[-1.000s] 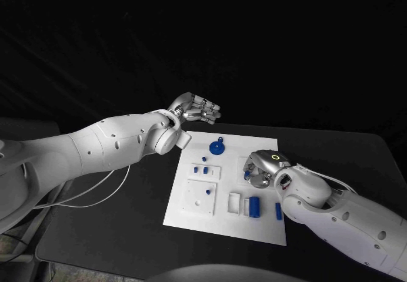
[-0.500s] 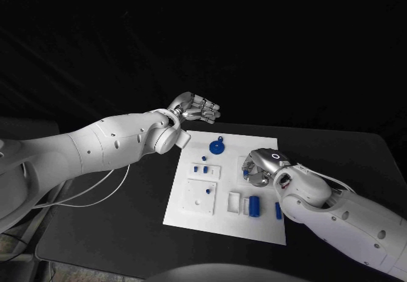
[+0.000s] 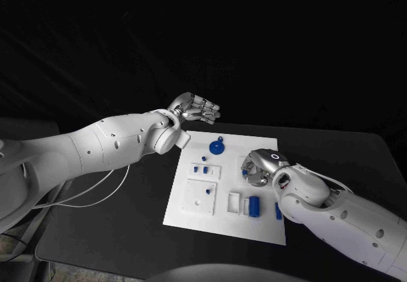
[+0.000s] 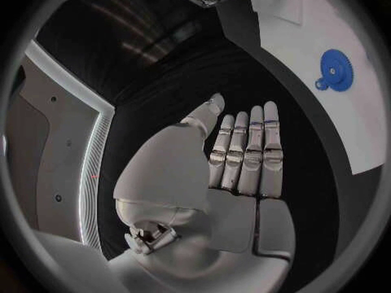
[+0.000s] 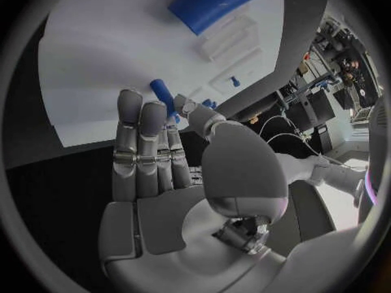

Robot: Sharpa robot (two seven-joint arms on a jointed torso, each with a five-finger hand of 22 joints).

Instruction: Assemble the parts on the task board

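The white task board (image 3: 229, 229) lies in the middle of the table. My right hand (image 3: 259, 167) hovers low over its right half and pinches a small blue peg (image 5: 163, 96) between thumb and fingertips; the same peg (image 3: 247, 173) peeks out under the hand in the head view. A blue gear (image 3: 217, 146) lies near the board's far edge, also seen as the gear (image 4: 338, 68) from the left wrist. A blue cylinder (image 3: 254, 204) rests in the near right part. My left hand (image 3: 195, 108) is held up beyond the far left corner, fingers straight, holding nothing.
A white block (image 3: 206, 171) with two short blue pins stands left of my right hand. A square white plate (image 3: 201, 197) and a narrow white slot piece (image 3: 234, 201) lie nearer. A thin blue peg (image 3: 278, 211) lies by the right edge. A white cable (image 3: 93, 194) trails off left.
My right hand has edged slightly left over the board, still with the peg. The left arm has not moved.
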